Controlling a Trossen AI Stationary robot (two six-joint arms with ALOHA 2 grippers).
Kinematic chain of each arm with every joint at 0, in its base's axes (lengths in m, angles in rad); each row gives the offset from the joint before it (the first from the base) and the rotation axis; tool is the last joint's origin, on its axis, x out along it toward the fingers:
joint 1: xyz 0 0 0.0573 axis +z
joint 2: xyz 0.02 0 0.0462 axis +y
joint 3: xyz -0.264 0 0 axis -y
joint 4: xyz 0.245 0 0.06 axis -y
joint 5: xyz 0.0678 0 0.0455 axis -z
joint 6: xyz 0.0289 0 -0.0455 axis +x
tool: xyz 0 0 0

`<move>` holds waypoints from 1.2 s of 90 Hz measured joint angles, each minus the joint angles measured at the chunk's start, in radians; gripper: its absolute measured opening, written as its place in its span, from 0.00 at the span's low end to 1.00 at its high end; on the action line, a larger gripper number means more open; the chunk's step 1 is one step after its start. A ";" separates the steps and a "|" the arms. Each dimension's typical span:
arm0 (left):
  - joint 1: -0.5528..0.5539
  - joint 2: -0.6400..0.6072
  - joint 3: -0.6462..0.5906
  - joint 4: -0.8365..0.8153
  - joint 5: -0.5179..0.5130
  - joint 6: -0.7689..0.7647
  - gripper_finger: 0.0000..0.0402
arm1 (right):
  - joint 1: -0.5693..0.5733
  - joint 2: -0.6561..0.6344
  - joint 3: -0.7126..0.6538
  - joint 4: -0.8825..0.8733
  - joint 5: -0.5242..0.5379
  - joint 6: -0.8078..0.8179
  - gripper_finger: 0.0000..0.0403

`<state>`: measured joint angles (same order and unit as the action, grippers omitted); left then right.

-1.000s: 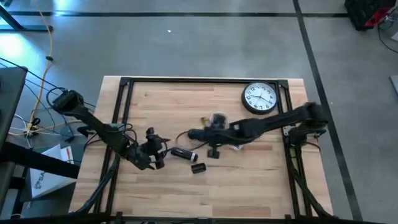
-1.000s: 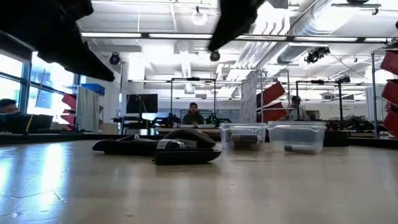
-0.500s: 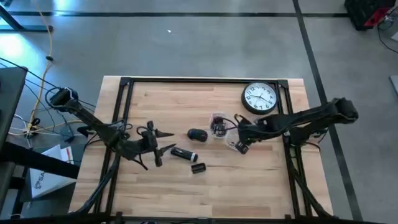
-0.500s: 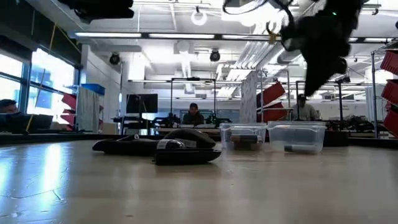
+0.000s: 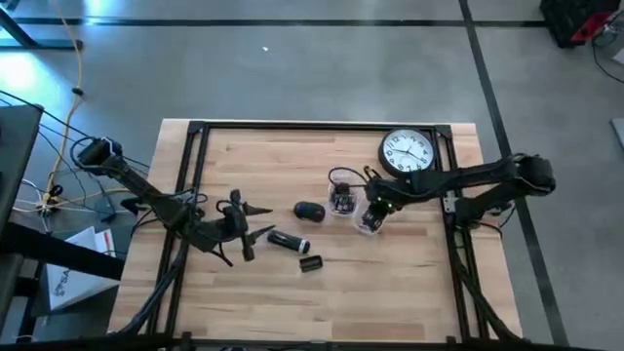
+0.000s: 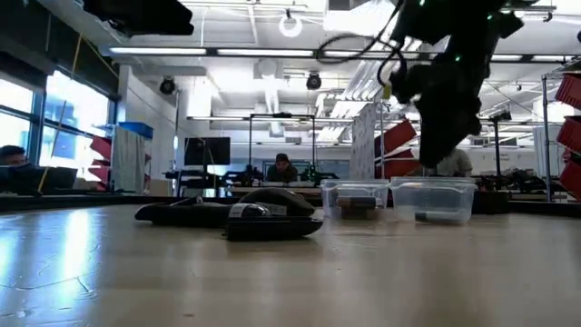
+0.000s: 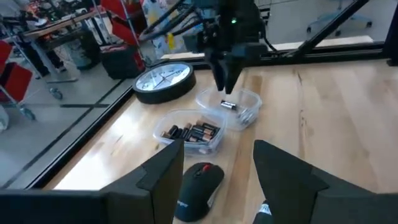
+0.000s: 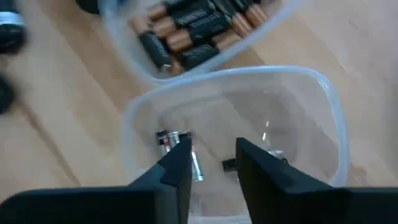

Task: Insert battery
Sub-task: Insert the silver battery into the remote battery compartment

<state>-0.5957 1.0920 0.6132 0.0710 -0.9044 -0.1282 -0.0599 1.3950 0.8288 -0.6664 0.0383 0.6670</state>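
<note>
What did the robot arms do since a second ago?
The right gripper shifted slightly and now hovers over the nearly empty clear tub. The left gripper opened its fingers. The mouse, battery tub and clock stayed put.

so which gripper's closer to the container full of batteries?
Right. The right gripper hovers over the nearly empty container beside the battery container; the left gripper sits farther off, past the mouse.

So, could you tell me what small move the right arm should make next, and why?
Probably a short descent into the near-empty clear container: the right gripper hangs just above it, fingers slightly parted, almost over the few batteries on its floor. The left gripper waits open near the mouse.
</note>
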 joint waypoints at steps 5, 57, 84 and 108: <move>0.002 0.000 0.000 0.001 0.000 0.000 0.44 | -0.022 0.030 0.000 -0.006 -0.017 0.012 0.27; 0.069 0.015 -0.001 -0.007 0.004 0.023 0.44 | -0.083 0.244 0.201 -0.258 -0.074 -0.356 0.31; 0.109 0.015 -0.001 -0.007 0.015 0.106 0.44 | -0.079 0.285 0.203 -0.274 -0.042 -0.402 0.51; 0.191 0.015 -0.001 0.009 0.142 0.187 0.44 | -0.077 0.330 0.203 -0.272 -0.041 -0.415 0.62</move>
<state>-0.4049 1.1074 0.6123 0.0800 -0.7626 0.0593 -0.1368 1.7245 1.0313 -0.9386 -0.0025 0.2524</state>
